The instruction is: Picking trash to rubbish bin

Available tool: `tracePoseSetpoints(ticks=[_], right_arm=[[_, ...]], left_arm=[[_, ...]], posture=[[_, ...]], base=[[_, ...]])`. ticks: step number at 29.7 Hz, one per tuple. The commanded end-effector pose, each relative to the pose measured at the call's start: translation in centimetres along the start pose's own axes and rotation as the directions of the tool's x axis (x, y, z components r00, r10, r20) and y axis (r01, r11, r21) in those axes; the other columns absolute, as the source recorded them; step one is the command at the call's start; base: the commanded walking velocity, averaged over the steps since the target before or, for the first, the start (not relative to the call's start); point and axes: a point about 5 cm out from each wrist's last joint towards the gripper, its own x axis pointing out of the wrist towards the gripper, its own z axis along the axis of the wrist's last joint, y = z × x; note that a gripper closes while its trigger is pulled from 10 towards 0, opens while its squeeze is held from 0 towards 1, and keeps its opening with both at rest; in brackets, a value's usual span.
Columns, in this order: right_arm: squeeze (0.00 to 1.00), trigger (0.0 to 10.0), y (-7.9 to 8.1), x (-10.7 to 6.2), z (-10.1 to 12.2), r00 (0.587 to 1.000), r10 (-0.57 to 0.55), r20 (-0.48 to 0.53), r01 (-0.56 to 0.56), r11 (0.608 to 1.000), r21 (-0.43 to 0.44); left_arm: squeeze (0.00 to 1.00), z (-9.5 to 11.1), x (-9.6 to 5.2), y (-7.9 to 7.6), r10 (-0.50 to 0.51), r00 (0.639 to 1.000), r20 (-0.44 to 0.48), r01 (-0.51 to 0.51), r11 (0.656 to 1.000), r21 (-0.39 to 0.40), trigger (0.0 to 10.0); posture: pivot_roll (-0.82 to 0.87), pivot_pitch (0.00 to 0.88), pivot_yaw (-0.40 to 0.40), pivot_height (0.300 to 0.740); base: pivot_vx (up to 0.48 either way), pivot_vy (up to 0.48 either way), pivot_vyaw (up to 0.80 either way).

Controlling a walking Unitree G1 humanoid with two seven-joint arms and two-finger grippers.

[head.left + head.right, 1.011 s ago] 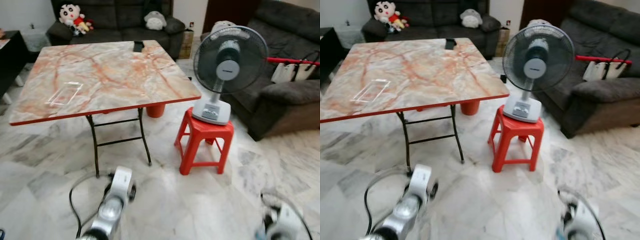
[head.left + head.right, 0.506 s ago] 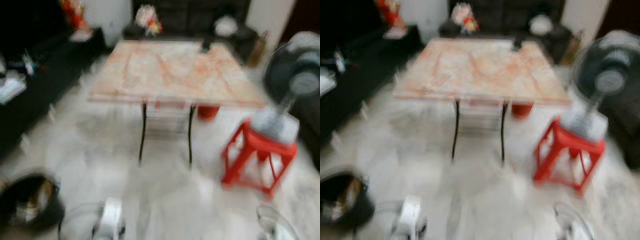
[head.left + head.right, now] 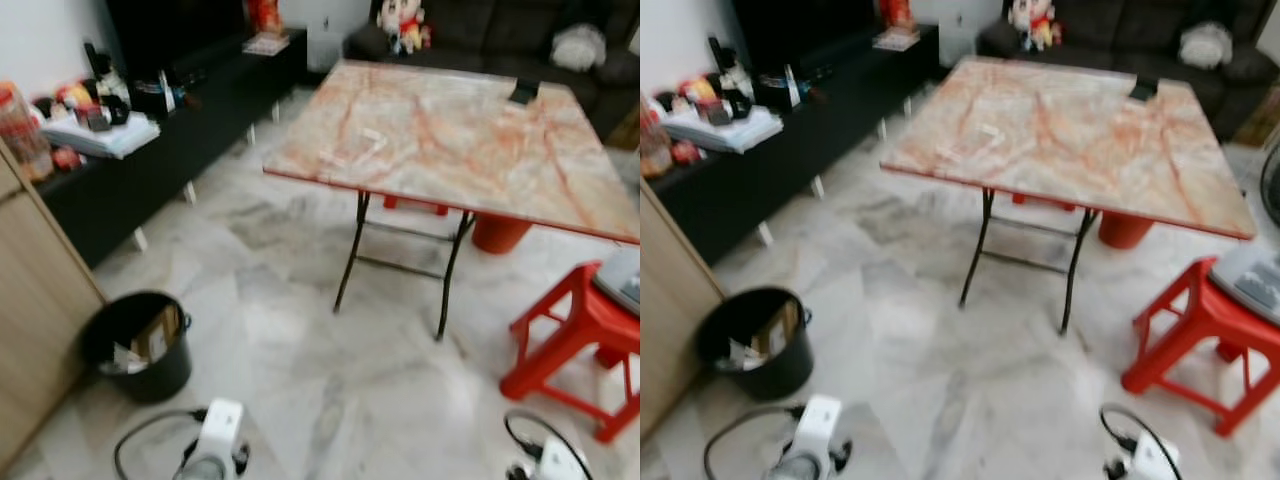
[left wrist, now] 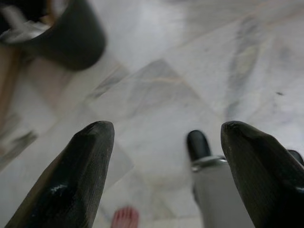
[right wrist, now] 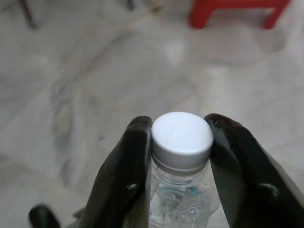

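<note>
Between the right gripper [image 5: 182, 171] fingers, a clear plastic bottle [image 5: 182, 142] pinched at its neck, left gripper [image 4: 164, 166] spread over floor near black bin [image 3: 137, 345]

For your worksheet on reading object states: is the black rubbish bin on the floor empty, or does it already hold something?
Not empty. The black rubbish bin stands upright and open-topped on the marble floor, with cardboard and pale scraps visible inside.

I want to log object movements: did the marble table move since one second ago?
No. The table keeps its place beside the red stool; the camera turned.
</note>
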Motion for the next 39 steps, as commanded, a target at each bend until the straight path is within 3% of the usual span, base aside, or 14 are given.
tracePoseSetpoints(ticks=[1,14,20,33,39], right_arm=[[0.00,10.0,-0.6,-0.1,-0.1,1.000,-0.021,-0.004,0.021,1.000,0.001],[0.00,10.0,-1.1,0.1,0.4,0.999,-0.036,0.004,0.035,0.999,0.007],[0.00,10.0,-1.0,0.2,1.0,0.999,-0.027,0.027,0.026,0.999,0.046],[0.00,10.0,-0.7,0.3,1.4,0.999,-0.012,0.036,0.011,1.000,0.019],[0.00,10.0,-0.8,0.3,1.3,0.999,-0.019,0.034,0.017,0.999,0.045]], left_arm=[[0.00,-0.7,-0.1,-0.6,-0.020,0.999,-0.030,0.020,1.000,-0.003,10.0],[0.00,-0.4,-0.1,-0.8,-0.009,1.000,-0.008,0.009,0.998,-0.055,10.0],[0.00,-0.3,-0.1,-0.9,-0.010,1.000,-0.015,0.009,0.999,-0.051,10.0],[0.00,-0.6,-0.1,-0.8,0.001,0.999,-0.033,-0.003,0.999,-0.052,10.0],[0.00,-0.6,-0.1,-0.8,0.001,0.999,-0.033,-0.003,0.998,-0.056,10.0]], posture=[[-0.16,0.014,-0.022,0.740],[-0.16,0.033,-0.048,0.740],[-0.16,0.037,-0.053,0.740],[-0.15,0.042,-0.060,0.740],[-0.15,0.041,-0.064,0.740]], base=[[0.000,0.000,0.74],[0.000,0.000,0.74],[0.000,0.000,0.08],[0.380,0.000,0.14],[0.420,0.000,0.24]])
